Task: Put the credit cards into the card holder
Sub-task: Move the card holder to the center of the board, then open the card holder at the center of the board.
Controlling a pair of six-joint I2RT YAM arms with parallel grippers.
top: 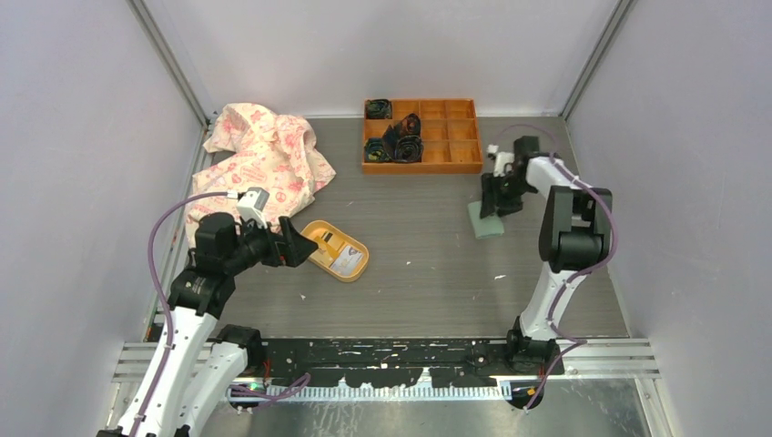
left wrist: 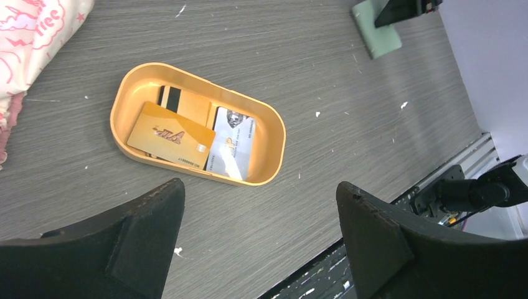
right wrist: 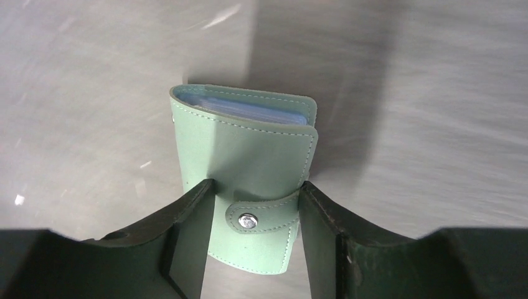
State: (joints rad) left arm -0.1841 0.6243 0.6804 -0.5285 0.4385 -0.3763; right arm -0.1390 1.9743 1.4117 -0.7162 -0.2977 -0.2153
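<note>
The right hand [right wrist: 256, 187] has its fingers against the two long edges of the holder [right wrist: 246, 146], near the strap end. The holder shows sharp while the table [left wrist: 261, 50] beneath it is blurred, so I judge it clamped rather than merely flanked. It sits well apart from the dish [left wrist: 115, 118], off to the dish's right and a little farther from the arm bases. The left hand [left wrist: 260, 187] hangs spread wide and empty, just beside the dish on its near-left side.

All the cards [left wrist: 168, 134] lie in the dish, so none is in the holder yet. The step in hand looks like securing the holder; loading has not begun. The snap [right wrist: 248, 219] is fastened, so the strap must be popped and the cover folded back to bare the sleeves. The left hand must then drop into the dish and pinch one thin, flat card by its edges, which the dish wall may hinder.

The holder's long axis runs straight away from the right wrist, strap end nearest and the end showing the sleeves pointing away. The orange card lies roughly along the dish's length and overlaps the whitish one set crosswise. A dark-striped card is part hidden beneath.
</note>
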